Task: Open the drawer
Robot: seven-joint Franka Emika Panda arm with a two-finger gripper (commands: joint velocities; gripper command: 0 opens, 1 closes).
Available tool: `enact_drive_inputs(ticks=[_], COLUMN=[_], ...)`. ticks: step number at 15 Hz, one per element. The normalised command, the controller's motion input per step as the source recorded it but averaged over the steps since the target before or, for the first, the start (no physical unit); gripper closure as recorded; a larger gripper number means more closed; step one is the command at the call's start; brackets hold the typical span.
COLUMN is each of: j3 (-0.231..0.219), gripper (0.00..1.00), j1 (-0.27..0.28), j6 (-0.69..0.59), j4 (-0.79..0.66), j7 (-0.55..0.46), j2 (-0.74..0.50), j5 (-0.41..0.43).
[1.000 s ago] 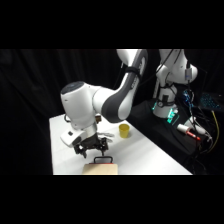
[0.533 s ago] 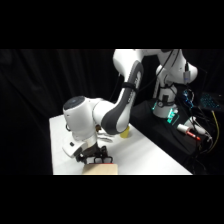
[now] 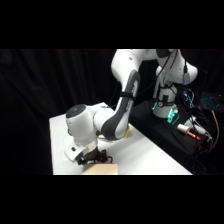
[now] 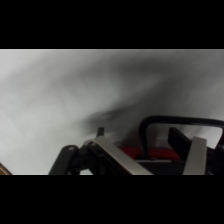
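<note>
The drawer [image 3: 103, 169] is a light-wood box at the table's front edge, partly cut off by the picture's bottom. In the wrist view its red front panel [image 4: 136, 151] and black loop handle [image 4: 175, 120] lie close below the camera. My gripper [image 3: 96, 158] hangs low, right at the drawer's far end. In the wrist view the gripper [image 4: 155, 155] is open, its two fingers spread wide. The handle's left leg stands between them, touched by neither.
The white table [image 3: 150, 155] stretches back and right from the drawer. My bent arm [image 3: 117, 120] leans low over its middle and hides most of a yellow cup [image 3: 129, 132] behind it. Electronics with cables [image 3: 190, 131] sit on a dark stand at the right.
The arm has folded lower. The gripper has dropped from above the drawer to the level of its handle.
</note>
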Motion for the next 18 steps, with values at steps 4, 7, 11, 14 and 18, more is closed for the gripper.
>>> enact_drive_inputs(ticks=[4,7,11,14,18], j3=[-0.059,-0.047,-0.046,-0.058,-0.045], gripper=[0.0,0.0,0.0,0.0,0.0], j1=[-0.069,-0.097,-0.102,-0.097,-0.107], j6=[0.11,0.13,0.15,0.17,0.17], j4=[0.03,-0.05,-0.08,-0.09,-0.13], j7=[0.02,0.03,0.0,-0.01,-0.05], j2=[-0.02,-0.07,-0.06,-0.05,-0.09], j5=[-0.112,-0.104,-0.108,-0.134,-0.143])
